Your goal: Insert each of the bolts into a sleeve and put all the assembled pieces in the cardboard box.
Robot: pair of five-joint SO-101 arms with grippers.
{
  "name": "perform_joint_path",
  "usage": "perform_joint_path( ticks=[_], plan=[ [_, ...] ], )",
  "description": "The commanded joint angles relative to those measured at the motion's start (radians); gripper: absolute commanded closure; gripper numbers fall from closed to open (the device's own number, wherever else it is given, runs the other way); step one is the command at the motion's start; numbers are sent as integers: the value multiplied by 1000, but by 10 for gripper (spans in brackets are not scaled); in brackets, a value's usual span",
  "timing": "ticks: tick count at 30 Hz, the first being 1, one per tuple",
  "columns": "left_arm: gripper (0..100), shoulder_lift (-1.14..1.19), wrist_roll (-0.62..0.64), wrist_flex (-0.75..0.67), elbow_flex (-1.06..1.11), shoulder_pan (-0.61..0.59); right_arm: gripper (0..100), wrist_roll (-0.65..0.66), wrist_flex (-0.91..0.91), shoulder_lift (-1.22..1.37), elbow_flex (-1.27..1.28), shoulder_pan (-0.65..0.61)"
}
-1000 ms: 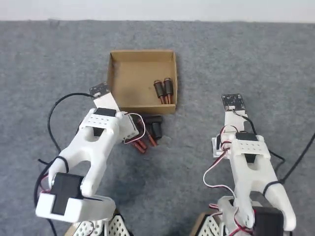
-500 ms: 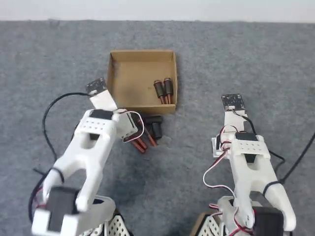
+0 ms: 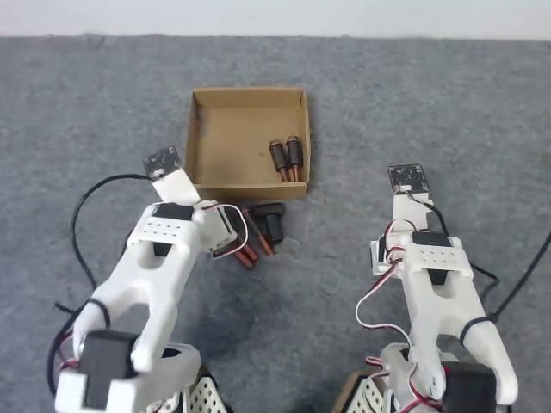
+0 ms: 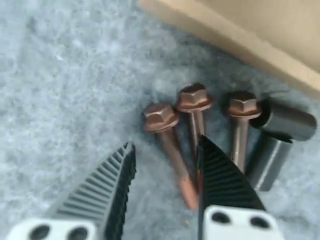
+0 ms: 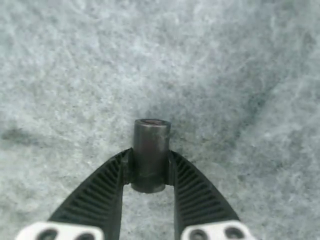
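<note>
- Left gripper: jaws apart, nothing held. It hangs over the bolts.
- Bolts: three, copper-coloured with hex heads, lying side by side on the grey carpet. One shank runs into the gap between the left fingers.
- Loose sleeves: two, black, lying just right of the bolts and touching each other.
- High view: the bolts and loose sleeves lie just near the cardboard box's near wall.
- Cardboard box: open-topped, far centre-left. It holds two assembled pieces side by side at its right near corner.
- Right gripper: clamped on a black sleeve, which sticks out past the fingertips over carpet, its open end facing away.
- Right arm: near right, well apart from the box.
</note>
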Motion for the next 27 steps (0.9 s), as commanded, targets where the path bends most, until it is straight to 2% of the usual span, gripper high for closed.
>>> perform_joint_path(
  ticks=[1, 5, 11, 27],
  plan=[
    [820, 58, 9, -18, -53, 2, 992, 21, -12, -8, -60, 1],
    [828, 107, 11, -17, -79, 2, 992, 21, -12, -10, -60, 1],
    [992, 117, 9, -20, -85, 2, 992, 21, -13, -10, -60, -1],
    [845, 63, 6, -14, -74, 5, 992, 23, -13, -8, -60, -1]
  ],
)
